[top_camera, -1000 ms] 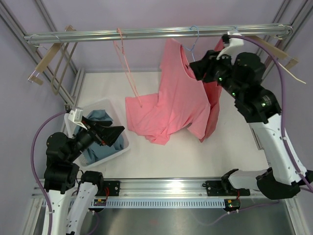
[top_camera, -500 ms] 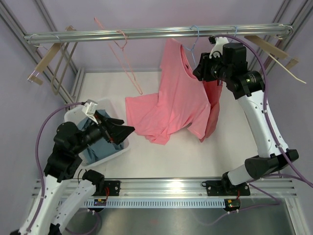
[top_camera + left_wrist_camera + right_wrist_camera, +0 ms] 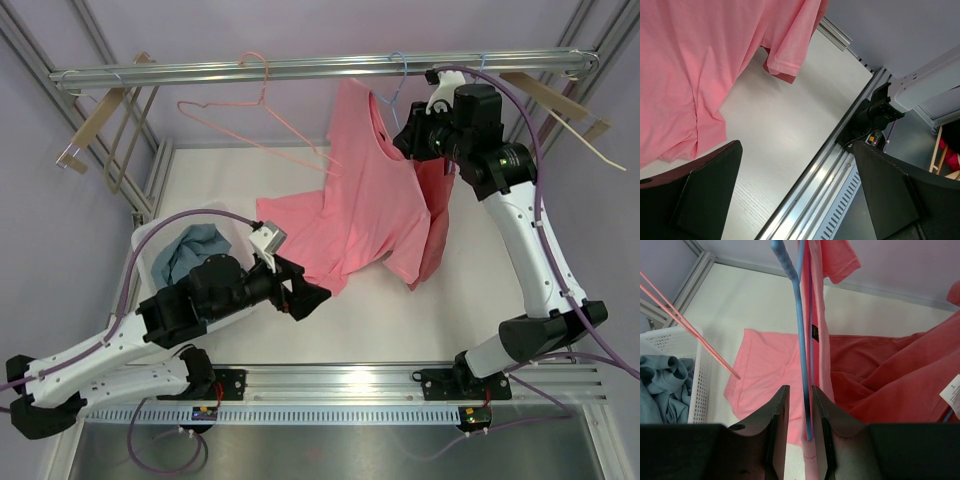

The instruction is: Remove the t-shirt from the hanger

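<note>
A pink t-shirt hangs on a blue hanger from the top rail, its hem draped on the table. My right gripper is at the shirt's collar. In the right wrist view its jaws stand narrowly apart astride the blue hanger wire, which lies against the right finger with a gap on the left. The pink shirt shows below. My left gripper is wide open and empty, high over the table by the shirt's hem. The left wrist view shows the hem above the gripper.
A red shirt hangs behind the pink one. An empty pink hanger swings on the rail. A white basket with blue-grey cloth stands at the left. Wooden hangers hang at the rail's ends.
My left arm has swung from the basket rightwards to the shirt's hem. The pink hanger has swung up. My right arm reached the hanger and has held still since.
</note>
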`<action>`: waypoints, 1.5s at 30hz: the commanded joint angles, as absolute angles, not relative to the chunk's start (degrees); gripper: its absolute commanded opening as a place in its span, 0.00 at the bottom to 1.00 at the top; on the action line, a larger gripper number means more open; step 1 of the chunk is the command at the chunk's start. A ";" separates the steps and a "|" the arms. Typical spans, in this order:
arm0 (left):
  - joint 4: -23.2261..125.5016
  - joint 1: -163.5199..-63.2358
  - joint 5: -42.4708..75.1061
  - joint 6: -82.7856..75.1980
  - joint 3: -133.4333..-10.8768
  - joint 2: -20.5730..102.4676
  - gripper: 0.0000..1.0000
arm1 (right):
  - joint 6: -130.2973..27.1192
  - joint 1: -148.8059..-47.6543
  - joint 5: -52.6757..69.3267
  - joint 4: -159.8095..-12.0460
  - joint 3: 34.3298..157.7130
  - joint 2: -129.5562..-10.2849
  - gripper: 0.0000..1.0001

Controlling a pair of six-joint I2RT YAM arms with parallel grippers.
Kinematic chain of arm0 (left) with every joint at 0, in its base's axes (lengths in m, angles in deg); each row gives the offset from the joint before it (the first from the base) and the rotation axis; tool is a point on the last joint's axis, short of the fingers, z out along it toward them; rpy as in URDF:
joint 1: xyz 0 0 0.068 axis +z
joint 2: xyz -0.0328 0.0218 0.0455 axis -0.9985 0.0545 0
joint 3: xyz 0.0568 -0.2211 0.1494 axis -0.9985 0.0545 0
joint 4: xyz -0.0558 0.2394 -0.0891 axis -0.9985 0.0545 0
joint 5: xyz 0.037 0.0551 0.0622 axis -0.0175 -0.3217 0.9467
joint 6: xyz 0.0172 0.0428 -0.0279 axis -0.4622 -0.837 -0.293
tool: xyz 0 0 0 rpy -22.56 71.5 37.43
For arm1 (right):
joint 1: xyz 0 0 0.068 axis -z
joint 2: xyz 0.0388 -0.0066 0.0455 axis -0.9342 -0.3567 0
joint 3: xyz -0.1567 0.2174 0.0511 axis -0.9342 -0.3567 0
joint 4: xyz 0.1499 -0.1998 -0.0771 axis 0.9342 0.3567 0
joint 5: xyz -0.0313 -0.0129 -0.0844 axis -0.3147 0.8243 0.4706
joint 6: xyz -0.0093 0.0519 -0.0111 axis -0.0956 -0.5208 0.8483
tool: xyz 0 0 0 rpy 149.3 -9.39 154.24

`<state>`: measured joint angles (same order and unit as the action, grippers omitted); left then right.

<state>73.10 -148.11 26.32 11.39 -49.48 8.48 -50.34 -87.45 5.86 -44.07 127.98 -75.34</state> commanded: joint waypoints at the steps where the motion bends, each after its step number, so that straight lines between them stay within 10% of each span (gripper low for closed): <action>1: 68.01 -150.77 34.59 9.76 -51.58 9.13 0.99 | -49.43 -87.30 7.17 -46.71 129.20 -75.76 0.33; 13: 67.83 -153.68 37.50 10.47 -50.00 7.73 0.99 | -48.82 -87.30 7.79 -46.71 130.16 -78.04 0.25; 17: 67.83 -153.76 37.67 10.73 -49.29 6.76 0.99 | -49.08 -87.30 7.79 -47.67 129.73 -78.14 0.00; 33: 67.83 -153.85 36.54 10.82 -48.85 6.06 0.99 | -53.39 -89.41 11.30 -61.82 126.04 -67.60 0.00; 45: 67.74 -159.47 36.35 8.98 -53.77 13.26 0.99 | -62.61 -97.13 21.40 -73.34 94.23 -51.25 0.00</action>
